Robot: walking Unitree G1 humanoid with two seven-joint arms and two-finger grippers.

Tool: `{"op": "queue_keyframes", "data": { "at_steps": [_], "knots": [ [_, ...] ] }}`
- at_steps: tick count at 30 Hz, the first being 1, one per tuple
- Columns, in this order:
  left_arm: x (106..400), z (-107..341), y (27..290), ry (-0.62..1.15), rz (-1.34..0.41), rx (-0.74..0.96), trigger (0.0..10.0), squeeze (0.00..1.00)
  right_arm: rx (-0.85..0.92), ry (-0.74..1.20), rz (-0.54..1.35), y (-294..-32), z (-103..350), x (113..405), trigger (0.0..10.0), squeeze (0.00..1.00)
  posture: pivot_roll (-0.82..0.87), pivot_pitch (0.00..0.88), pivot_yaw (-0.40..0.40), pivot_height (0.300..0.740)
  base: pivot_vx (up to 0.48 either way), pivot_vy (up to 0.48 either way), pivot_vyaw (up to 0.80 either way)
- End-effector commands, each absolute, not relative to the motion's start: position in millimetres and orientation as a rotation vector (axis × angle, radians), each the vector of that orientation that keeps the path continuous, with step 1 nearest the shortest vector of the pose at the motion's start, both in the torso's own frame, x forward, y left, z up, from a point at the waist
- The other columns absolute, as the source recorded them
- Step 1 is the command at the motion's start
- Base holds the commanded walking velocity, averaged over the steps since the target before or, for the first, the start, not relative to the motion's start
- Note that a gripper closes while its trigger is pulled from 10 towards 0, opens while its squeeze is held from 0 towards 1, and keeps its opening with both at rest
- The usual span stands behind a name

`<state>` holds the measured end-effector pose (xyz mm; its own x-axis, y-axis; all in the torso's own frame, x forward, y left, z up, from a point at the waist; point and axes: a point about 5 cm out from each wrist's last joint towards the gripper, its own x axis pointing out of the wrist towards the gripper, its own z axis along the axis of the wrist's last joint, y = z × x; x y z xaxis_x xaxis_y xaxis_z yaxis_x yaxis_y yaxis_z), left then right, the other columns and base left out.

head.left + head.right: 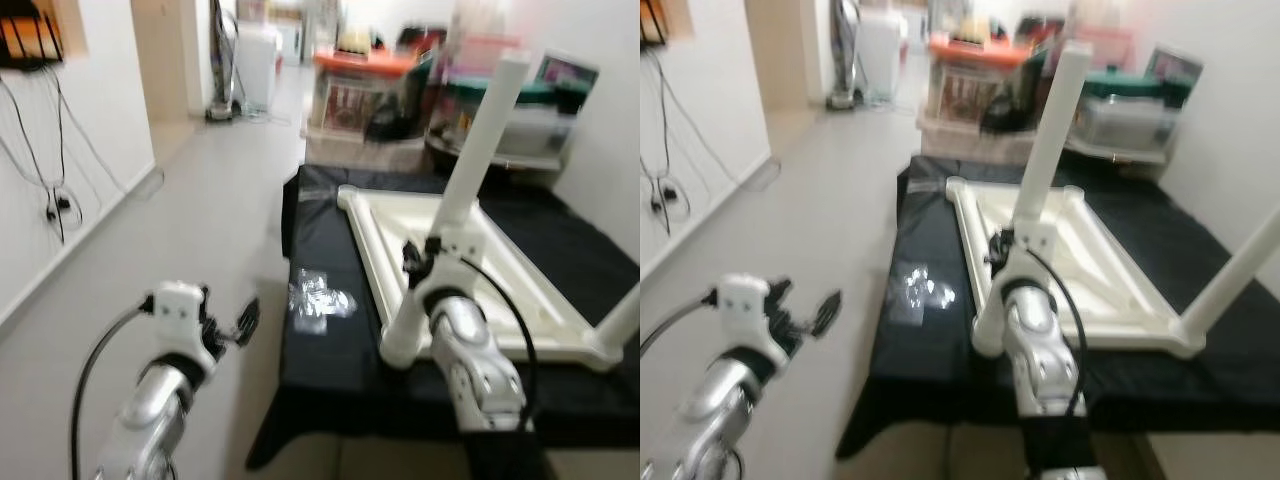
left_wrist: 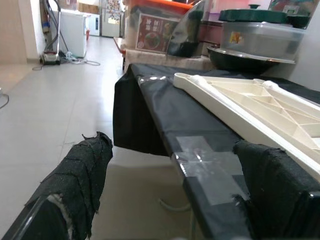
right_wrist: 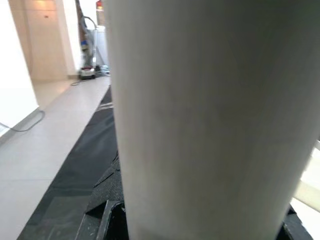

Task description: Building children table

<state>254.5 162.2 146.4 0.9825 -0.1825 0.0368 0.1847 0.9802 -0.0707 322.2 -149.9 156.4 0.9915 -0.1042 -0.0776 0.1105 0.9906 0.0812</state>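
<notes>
A white children's tabletop lies upside down on a black-covered table. My right gripper is shut on a long white leg. The leg leans up to the right, and its lower end rests at the tabletop's near left corner. In the right wrist view the leg stands close between the black fingers. A second white leg sticks up from the near right corner. My left gripper hangs open over the floor left of the table, its padded fingers wide apart.
A small cross of clear tape is stuck on the black cover left of the tabletop. Storage boxes and bins stand behind the table. A white wall with dangling cables runs along the left, with bare floor between.
</notes>
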Motion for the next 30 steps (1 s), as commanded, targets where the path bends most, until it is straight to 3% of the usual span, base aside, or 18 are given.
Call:
{"op": "queue_keyframes", "data": {
  "at_steps": [1,23,24,25,26,27,30],
  "knots": [
    [257,144,160,-0.007,-0.187,-0.06,10.0,0.0,0.074,0.302,-0.148,-154,111,313,10.0,0.0,0.1,0.0,-0.12,0.74,0.0,0.0,0.0],
    [258,143,159,-0.002,-0.185,-0.051,10.0,0.0,0.143,0.24,-0.19,-153,129,316,10.0,0.0,0.09,0.0,-0.117,0.74,0.0,0.0,0.0],
    [258,143,159,-0.002,-0.185,-0.05,10.0,0.0,0.144,0.223,-0.189,-152,133,317,10.0,0.5,0.09,0.0,-0.116,0.74,0.0,0.0,0.0],
    [258,143,159,-0.001,-0.185,-0.05,10.0,0.0,0.146,0.205,-0.187,-152,137,317,10.0,0.67,0.09,0.0,-0.115,0.74,0.0,0.0,0.0],
    [258,143,159,-0.001,-0.185,-0.05,10.0,0.0,0.15,0.189,-0.183,-151,141,317,10.0,0.92,0.09,0.0,-0.115,0.74,0.0,0.0,0.0],
    [258,142,159,-0.001,-0.186,-0.05,10.0,0.0,0.154,0.174,-0.18,-151,144,317,10.0,0.97,0.09,0.0,-0.114,0.74,0.0,0.0,0.0],
    [258,142,159,0.0,-0.187,-0.049,10.0,0.0,0.162,0.121,-0.159,-149,154,319,10.0,1.0,0.09,0.0,-0.113,0.74,0.0,0.0,0.0]
  ]
}}
